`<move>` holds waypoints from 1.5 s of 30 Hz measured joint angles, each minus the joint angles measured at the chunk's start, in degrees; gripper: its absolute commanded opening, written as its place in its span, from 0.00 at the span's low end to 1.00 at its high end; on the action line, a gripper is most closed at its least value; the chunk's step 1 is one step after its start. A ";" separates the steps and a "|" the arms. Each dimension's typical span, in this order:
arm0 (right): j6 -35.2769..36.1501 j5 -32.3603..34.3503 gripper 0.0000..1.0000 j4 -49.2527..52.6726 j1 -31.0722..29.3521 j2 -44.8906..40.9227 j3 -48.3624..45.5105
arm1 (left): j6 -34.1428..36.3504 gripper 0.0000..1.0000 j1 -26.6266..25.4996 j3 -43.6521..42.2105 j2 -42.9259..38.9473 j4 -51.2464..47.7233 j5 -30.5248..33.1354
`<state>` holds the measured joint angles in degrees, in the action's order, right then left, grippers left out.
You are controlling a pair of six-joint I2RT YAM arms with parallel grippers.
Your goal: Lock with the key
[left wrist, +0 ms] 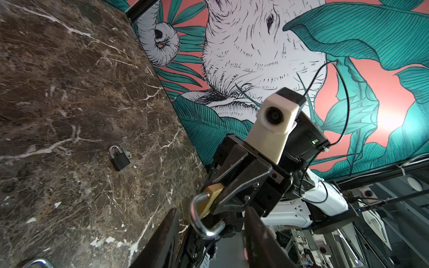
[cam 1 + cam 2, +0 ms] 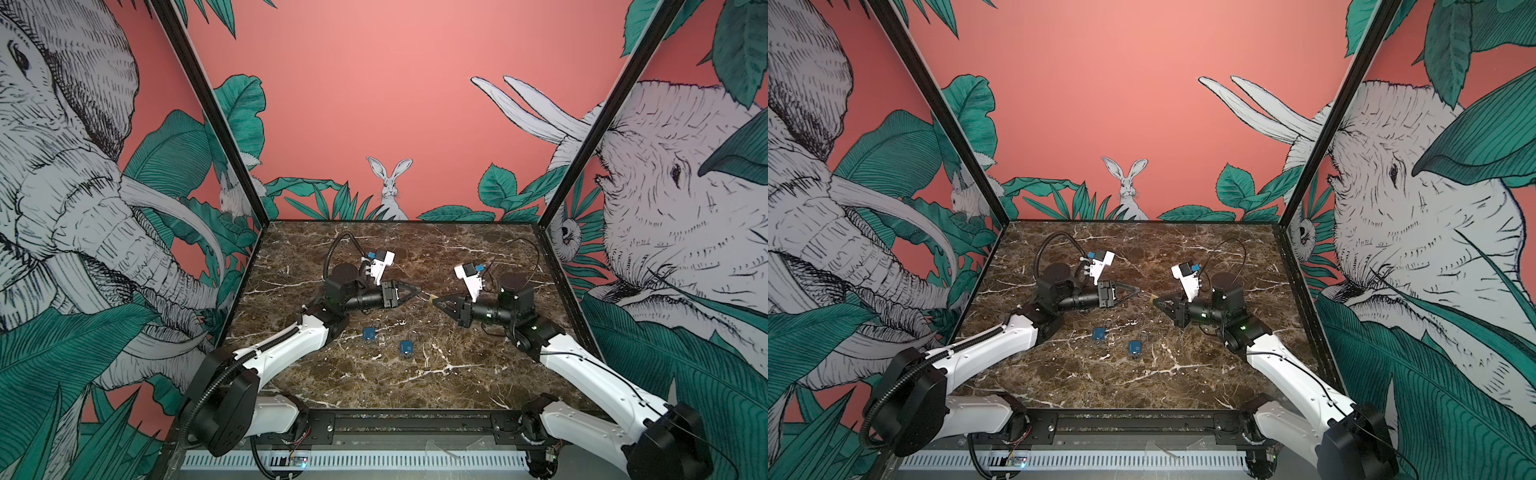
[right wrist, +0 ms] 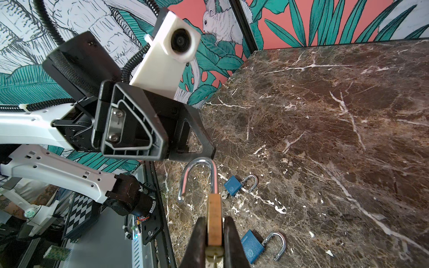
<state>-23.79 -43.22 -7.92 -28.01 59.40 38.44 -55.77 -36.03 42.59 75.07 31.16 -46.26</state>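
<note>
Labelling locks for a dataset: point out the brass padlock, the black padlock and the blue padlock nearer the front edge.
brass padlock (image 3: 214, 220): right wrist view, middle of its brass body.
black padlock (image 1: 120, 160): left wrist view, its black body.
blue padlock nearer the front edge (image 2: 406, 347): a top view, its blue body.

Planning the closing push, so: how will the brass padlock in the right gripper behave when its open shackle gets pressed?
The steel shackle looks rigid, so it should probably pivot, not bend. Its free end seems swung off the brass padlock, so pressing may jam it. The right gripper pinches its smooth flat faces; the lock might slip or twist.
</note>
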 measured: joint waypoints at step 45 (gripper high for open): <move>-11.58 -17.64 0.00 -12.85 6.54 5.84 -1.33 | 1.84 0.14 -0.79 -0.02 1.11 -1.20 0.20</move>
<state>-35.38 -60.86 -20.78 -21.47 65.23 37.10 -53.93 -36.82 42.57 76.18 29.95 -46.06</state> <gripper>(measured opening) 0.108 0.171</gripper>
